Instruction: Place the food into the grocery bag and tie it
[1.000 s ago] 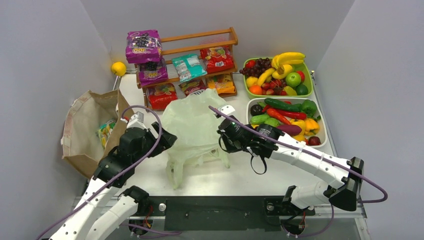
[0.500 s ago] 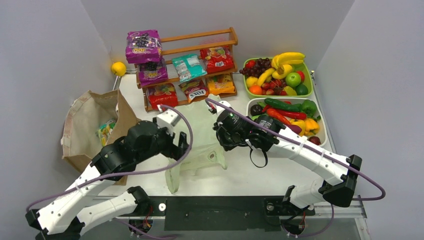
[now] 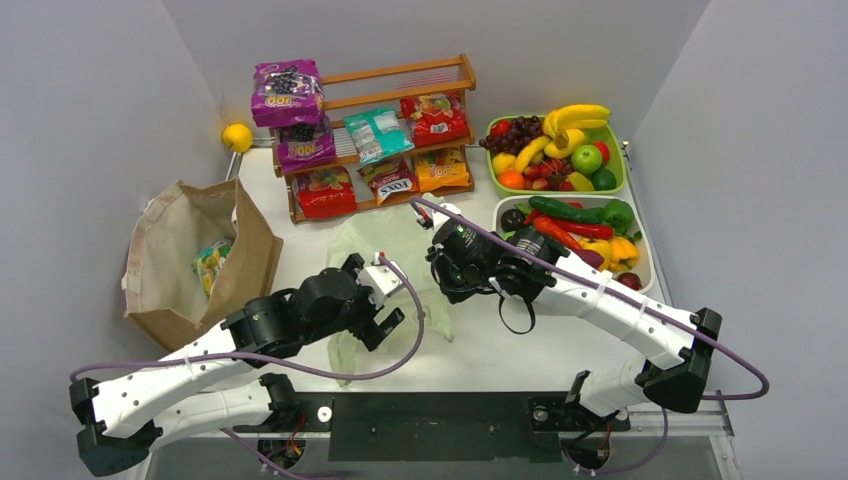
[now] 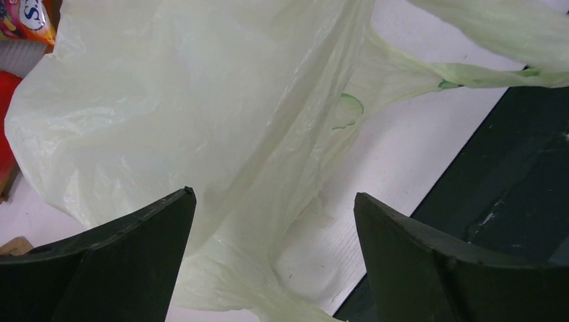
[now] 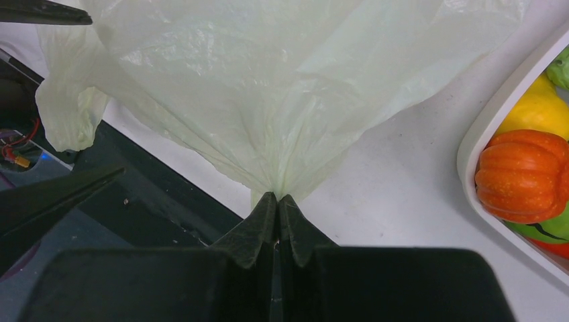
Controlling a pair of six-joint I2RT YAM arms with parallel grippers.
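The grocery bag (image 3: 385, 250), pale green and translucent, hangs spread out above the table between the arms. My right gripper (image 3: 440, 272) is shut on a gathered fold of it (image 5: 277, 196), and the plastic fans out from the pinch (image 5: 268, 80). My left gripper (image 3: 385, 300) hangs open over the bag's near lower part (image 4: 274, 194), a finger on each side, gripping nothing. One loop handle (image 4: 496, 67) trails toward the dark table edge. The food sits at the back: snack packets (image 3: 388, 180) on the rack, bananas and fruit (image 3: 570, 125), vegetables (image 3: 575, 230).
A wooden rack (image 3: 430, 75) stands at the back centre. A green tray (image 3: 618, 170) and a white tray (image 3: 650, 270) sit back right. A brown paper bag (image 3: 190, 250) lies open at the left, a yellow ball (image 3: 237, 136) behind it. An orange pumpkin (image 5: 527, 174) sits in the white tray.
My left arm swung from beside the paper bag rightward and toward the near edge, over the grocery bag, its jaws widening. The bag sank lower. The right gripper stayed shut on it.
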